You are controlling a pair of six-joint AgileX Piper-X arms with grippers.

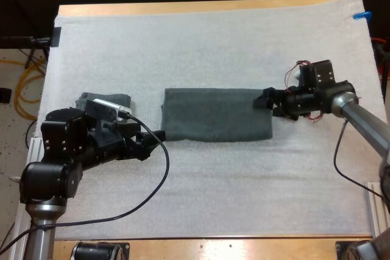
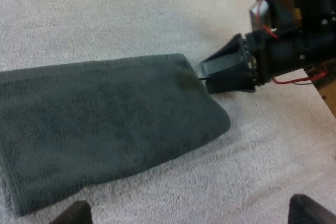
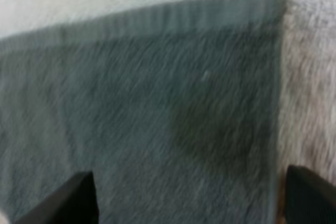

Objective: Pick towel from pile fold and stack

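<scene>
Grey-green towel (image 1: 216, 114) lay central on mat (image 1: 213, 199), folding likely in hand; left gripper (image 1: 151, 137) and right gripper (image 1: 266, 100) stood at its ends, jaws spread; next, pinch corners.

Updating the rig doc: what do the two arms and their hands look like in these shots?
Both are chunky black jointed housings on silver-grey metal tubes: left arm, right arm. The left hand and right hand are matte black, each with two blunt, wedge-shaped fingers. No readable markings or labels on either.
</scene>
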